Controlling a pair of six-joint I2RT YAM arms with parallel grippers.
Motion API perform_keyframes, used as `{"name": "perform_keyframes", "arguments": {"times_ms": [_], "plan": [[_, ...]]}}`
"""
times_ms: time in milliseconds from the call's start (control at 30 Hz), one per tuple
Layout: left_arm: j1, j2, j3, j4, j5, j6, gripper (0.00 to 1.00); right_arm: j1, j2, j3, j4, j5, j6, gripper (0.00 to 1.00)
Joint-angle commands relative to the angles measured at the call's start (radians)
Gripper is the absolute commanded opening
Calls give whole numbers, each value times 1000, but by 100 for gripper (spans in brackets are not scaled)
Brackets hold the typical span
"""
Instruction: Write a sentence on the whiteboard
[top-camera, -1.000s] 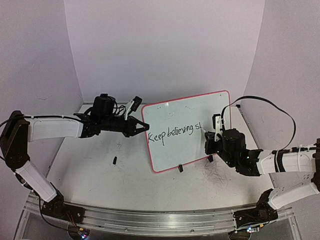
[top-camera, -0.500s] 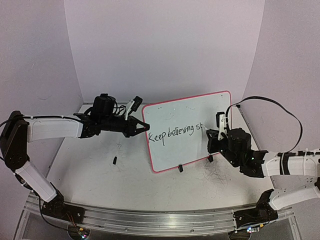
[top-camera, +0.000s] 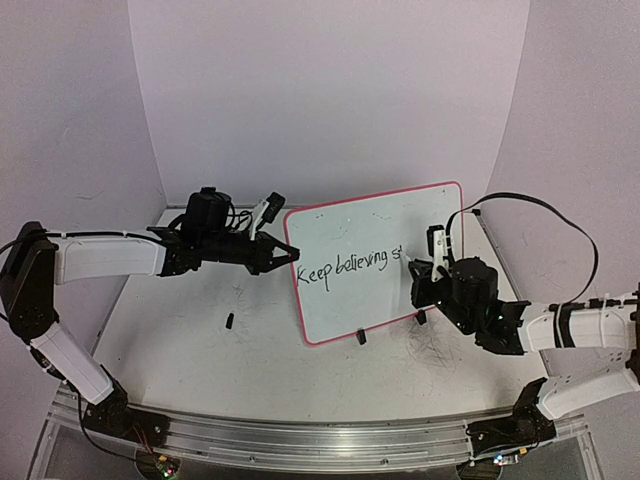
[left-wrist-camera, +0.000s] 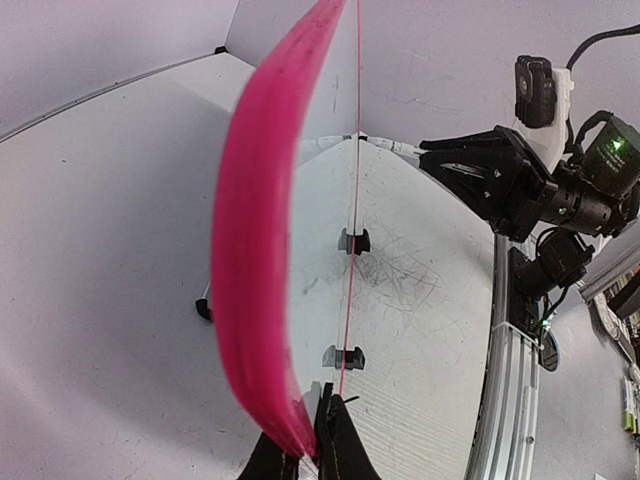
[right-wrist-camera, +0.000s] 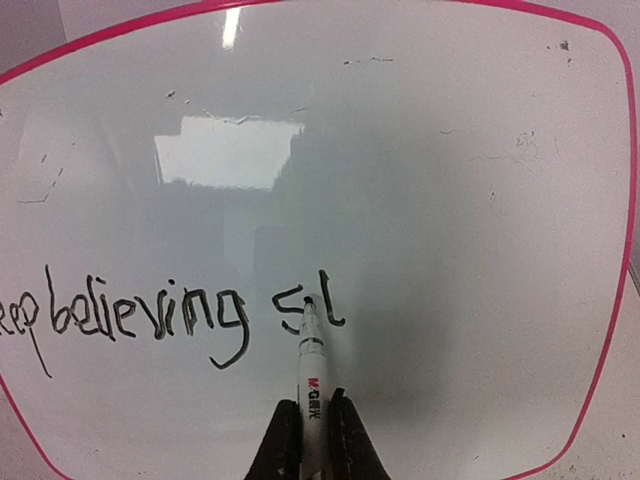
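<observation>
Your right gripper (right-wrist-camera: 310, 428) squeezes the marker (right-wrist-camera: 312, 365), tip at twelve o'clock touching the whiteboard (right-wrist-camera: 420, 150). Press too hard and it could slip from your pinching left gripper (left-wrist-camera: 306, 445).

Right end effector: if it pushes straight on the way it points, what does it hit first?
The whiteboard. The marker in the right end effector points at its face, tip seemingly touching at the end of the sentence; depth is unclear.

whiteboard (top-camera: 380, 235) stands on table (top-camera: 180, 340) | left gripper (top-camera: 288, 256) at its left edge | marker (right-wrist-camera: 311, 365) tip at sentence (right-wrist-camera: 150, 312) end
</observation>
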Motion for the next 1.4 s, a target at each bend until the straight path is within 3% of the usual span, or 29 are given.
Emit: {"name": "perform_keyframes", "arguments": {"times_ms": [0,333,500,700,1367], "plan": [[2,-13,-10,-58,-85,102,0,-4,20,37,44,3,-9,0],[2,-15,-10,-58,-86,102,0,-5,54,50,17,89,5,0],[2,-14,-8,-59,-87,102,0,-4,-2,31,18,154,15,0],[2,-16,-11,-58,-95,103,0,-5,-158,-29,-18,84,-4,0],[1,-13,-8,-59,-99,108,0,-18,-29,-5,45,-24,-42,0]]}}
